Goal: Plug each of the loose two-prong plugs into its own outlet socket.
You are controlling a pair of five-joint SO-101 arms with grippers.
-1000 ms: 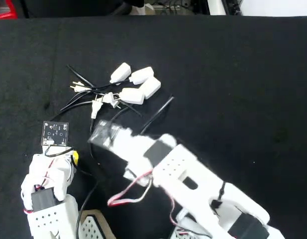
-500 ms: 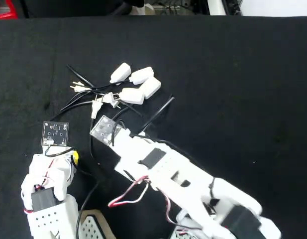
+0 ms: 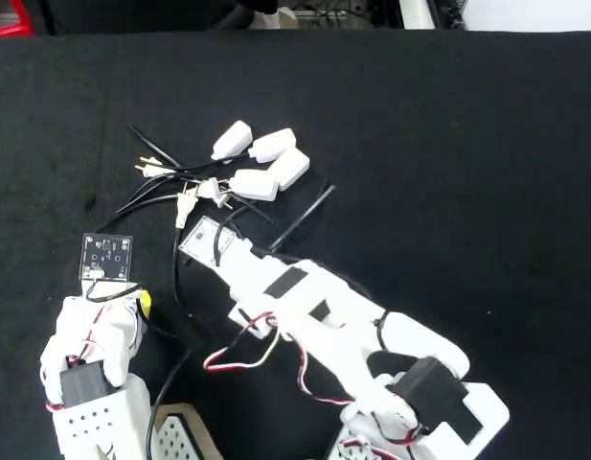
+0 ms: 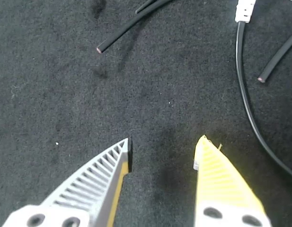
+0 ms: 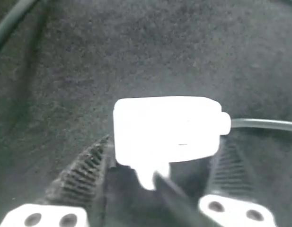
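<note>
At the lower left of the table (image 3: 448, 144) we see the left arm (image 3: 89, 355) pointing away from the near edge. In its wrist view the left gripper (image 4: 162, 146) hangs over the black cloth with its jaws, one pale and one yellow, moderately open. They hold nothing, and between them we see only cloth. Past the yellow jaw a black cable (image 4: 245, 109) curves away from a small white connector (image 4: 245, 9), and a cut end (image 4: 101, 48) of another cable lies farther off. To the right of this arm and farther back lies the heap. It has four white bodies that we take for the sockets (image 3: 261, 158), bunched so that they touch one another, with black leads trailing from them. Just left of them three small plugs (image 3: 185, 204) with bare prongs lie tangled among those leads. The right arm (image 3: 333, 326) stretches from the lower right across to the heap, its front end just beside the nearest plug. In its wrist view the right gripper (image 5: 163, 142) has its jaws spread wide, one on each side of a white block (image 5: 164, 130) lying on the cloth, with a black lead (image 5: 264, 124) leaving one end of it. Each jaw stands close against a side of the block, but we cannot tell whether they touch or press it, nor whether the block is a plug or a socket
</note>
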